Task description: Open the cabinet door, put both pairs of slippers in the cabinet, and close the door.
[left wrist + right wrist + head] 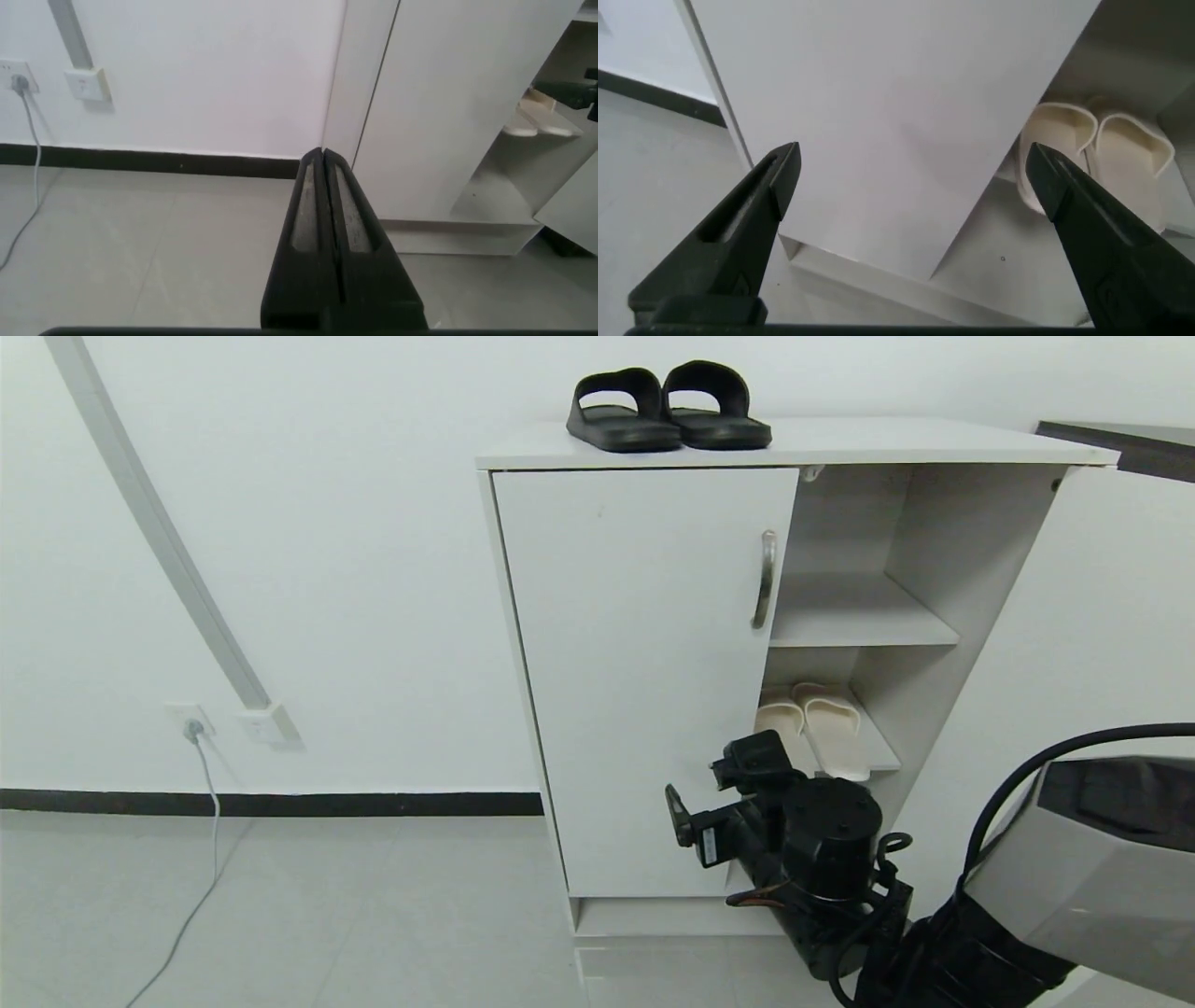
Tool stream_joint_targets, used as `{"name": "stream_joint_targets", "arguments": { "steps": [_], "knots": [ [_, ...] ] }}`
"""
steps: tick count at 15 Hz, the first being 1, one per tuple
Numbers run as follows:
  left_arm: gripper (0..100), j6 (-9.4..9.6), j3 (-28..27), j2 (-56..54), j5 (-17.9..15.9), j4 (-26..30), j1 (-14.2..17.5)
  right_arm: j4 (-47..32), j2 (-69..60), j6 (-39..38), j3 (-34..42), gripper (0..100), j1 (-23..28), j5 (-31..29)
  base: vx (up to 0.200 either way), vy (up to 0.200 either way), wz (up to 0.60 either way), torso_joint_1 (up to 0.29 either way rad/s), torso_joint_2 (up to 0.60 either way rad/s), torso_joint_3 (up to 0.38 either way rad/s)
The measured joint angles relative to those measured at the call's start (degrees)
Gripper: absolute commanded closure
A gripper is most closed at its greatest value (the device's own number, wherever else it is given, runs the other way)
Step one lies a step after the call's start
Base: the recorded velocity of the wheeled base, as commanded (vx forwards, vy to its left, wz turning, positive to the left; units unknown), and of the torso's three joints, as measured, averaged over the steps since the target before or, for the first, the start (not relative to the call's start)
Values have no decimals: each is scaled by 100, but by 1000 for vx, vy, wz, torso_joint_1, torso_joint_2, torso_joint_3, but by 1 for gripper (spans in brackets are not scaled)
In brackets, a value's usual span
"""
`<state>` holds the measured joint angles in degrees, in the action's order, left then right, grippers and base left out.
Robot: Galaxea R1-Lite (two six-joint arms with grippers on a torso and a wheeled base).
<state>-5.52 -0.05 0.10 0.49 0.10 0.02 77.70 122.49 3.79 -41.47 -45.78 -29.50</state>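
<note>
Right end effector (910,173) closest of all, low in the frame, both fingers spread wide and holding nothing. Aimed at the bottom of the closed door, just beside the cream slippers. Let go on purpose, most likely, with that pair safely set down.

Biggest thing next: white cabinet (934,441), filling the middle and right of the head view. Open door (1102,616) swung out at the far right edge, leaving the shelves in plain sight and ready for shoes. Closed door (644,681) in the middle, flat and shut. No need to open that one, by the look of it.

Upper shelf (859,616) to the right of the closed door, a good home for the next pair, at a guess.

Black slippers (667,411) side by side on the cabinet's top, at the upper middle of the frame, not yet inside. High up, so probably a long reach to fetch them.

Cream slippers (822,728) side by side on the lower shelf, just above the right end effector. About halfway, then: one pair in, one pair to go, and the door to shut after that.

Left end effector (322,163) clenched tight, fingers pressed together with nothing between them. Hanging low and well apart from the cabinet, tucked out of the way.

Smallest: thin metal handle (766,581), upright along the closed door's right edge, made for pulling.
</note>
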Motion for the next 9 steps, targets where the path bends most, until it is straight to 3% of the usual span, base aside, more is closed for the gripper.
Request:
{"name": "stream_joint_targets", "arguments": {
  "steps": [3,9],
  "knots": [
    [100,0,-6,0,0,-15,7,50,27,6,-1,0,-13,-2,0,0,0,40,-543,-369],
    [100,0,-2,0,2,-15,7,49,48,6,13,0,-13,0,0,0,0,118,-460,-339]
  ]
}}
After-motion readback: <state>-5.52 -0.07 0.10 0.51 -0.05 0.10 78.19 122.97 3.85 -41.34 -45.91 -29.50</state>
